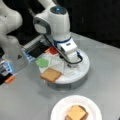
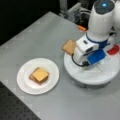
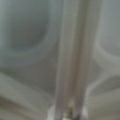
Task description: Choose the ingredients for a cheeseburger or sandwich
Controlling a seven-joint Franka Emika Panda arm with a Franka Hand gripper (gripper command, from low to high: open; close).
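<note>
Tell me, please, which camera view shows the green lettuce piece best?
A front view shows it best: the green lettuce lies in plain sight on the white round tray, beside the toast slice. In the front view from the opposite side the arm hides it. The wrist view shows only pale tray surface, no lettuce.

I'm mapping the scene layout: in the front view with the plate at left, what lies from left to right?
White paper plate, yellow-orange cheese square on it, brown toast slice at the round white tray's edge, red disc.
</note>
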